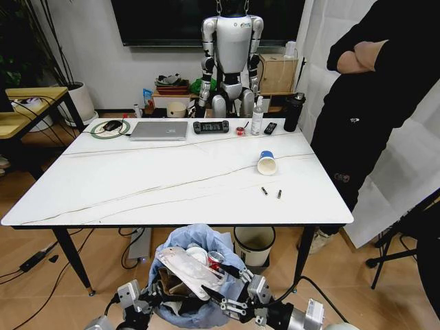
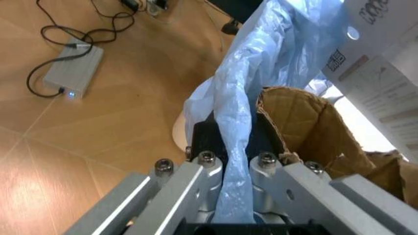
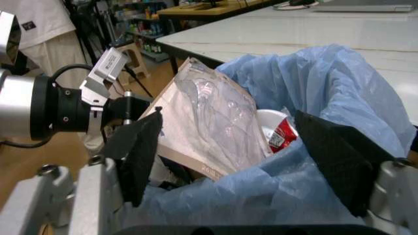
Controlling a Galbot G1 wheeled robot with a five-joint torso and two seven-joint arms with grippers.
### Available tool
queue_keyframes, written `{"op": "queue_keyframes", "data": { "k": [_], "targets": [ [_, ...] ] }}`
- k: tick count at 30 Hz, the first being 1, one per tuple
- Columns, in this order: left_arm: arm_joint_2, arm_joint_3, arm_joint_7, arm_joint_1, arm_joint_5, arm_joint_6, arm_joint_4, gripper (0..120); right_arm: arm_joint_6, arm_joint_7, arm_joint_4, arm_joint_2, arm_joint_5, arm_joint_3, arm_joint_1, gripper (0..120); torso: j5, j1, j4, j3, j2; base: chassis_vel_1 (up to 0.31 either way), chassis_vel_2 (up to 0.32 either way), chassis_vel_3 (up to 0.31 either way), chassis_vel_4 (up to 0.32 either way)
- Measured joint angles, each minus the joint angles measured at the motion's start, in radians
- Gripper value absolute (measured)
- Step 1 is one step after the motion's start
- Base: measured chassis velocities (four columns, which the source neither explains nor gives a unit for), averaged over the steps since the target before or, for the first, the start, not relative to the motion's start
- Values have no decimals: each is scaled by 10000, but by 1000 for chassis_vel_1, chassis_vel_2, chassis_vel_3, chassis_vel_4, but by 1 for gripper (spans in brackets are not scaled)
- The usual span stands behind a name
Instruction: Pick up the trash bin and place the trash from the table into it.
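**Lined bin held below the near edge of the marble table**

Wooden flooring runs under the table [image 1: 137,185], a white veined top on slim black legs, and the trash bin [image 1: 196,313] hangs low in front of its near edge, between the two grippers. Its crinkled light-blue plastic bag [image 3: 333,83] bulges well over the rim. Inside it stand a clear packet [image 3: 209,122] on a printed card, tilted up and poking above the rim, a red-and-white can [image 3: 282,134] just beside it, and torn brown cardboard [image 2: 313,127] against the wall nearest the left arm.

The left gripper [image 1: 135,302] is at the bin's left side; its fingers [image 2: 186,183] are closed together on a gathered fold of the bag, pinching it between the pads. The right gripper [image 1: 237,295] is at the bin's right side, its two dark pads [image 3: 140,152] set wide apart with the bag's edge and the packet lying between them; neither pad visibly presses on the bag.

On the tabletop a blue-and-white paper cup [image 1: 267,163] lies on its side toward the right, with two small dark bits [image 1: 271,192] nearer the edge. A laptop [image 1: 159,130] and a game controller [image 1: 210,126] sit along the far side.
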Motion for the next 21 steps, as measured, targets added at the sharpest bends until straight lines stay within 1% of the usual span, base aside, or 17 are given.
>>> {"op": "queue_keyframes", "data": {
  "k": [3,4,5,8,12,14,16,18,19,21],
  "targets": [
    [20,-3,-18,-5,-35,5,48,0,2,19,129,-152,82,146,-22,91,0,0,0,0,0,0,0,0,0],
    [20,-3,-18,-5,-35,5,48,0,2,19,129,-152,82,146,-22,91,0,0,0,0,0,0,0,0,0],
    [32,-6,-29,-5,-49,8,83,0,4,25,188,-238,145,228,-37,95,0,0,0,0,0,0,0,0,0],
    [41,-8,-39,1,-64,10,135,0,5,38,255,-319,233,346,-39,100,-1,0,0,0,0,0,0,0,0],
    [65,-3,-75,66,-69,19,212,0,-3,104,367,-349,480,623,76,100,-1,0,0,0,0,0,0,0,0],
    [111,11,-126,159,-64,30,215,0,-42,201,389,-191,691,909,274,100,-3,0,0,0,0,0,0,0,0],
    [150,-5,-223,288,-60,46,116,0,-159,567,265,214,1188,1345,714,100,-3,0,-1,0,0,0,0,0,0],
    [164,-18,-255,337,-60,52,73,0,-201,726,208,338,1364,1423,874,100,-1,0,-1,0,0,0,0,0,0],
    [190,-48,-298,434,-55,65,4,0,-237,1057,48,570,1654,1556,1162,100,0,0,0,0,0,0,0,0,0],
    [220,-95,-346,543,-37,79,-73,0,-233,1446,-297,866,1755,1690,1617,100,0,0,1,0,0,0,0,0,0]
  ]
}}
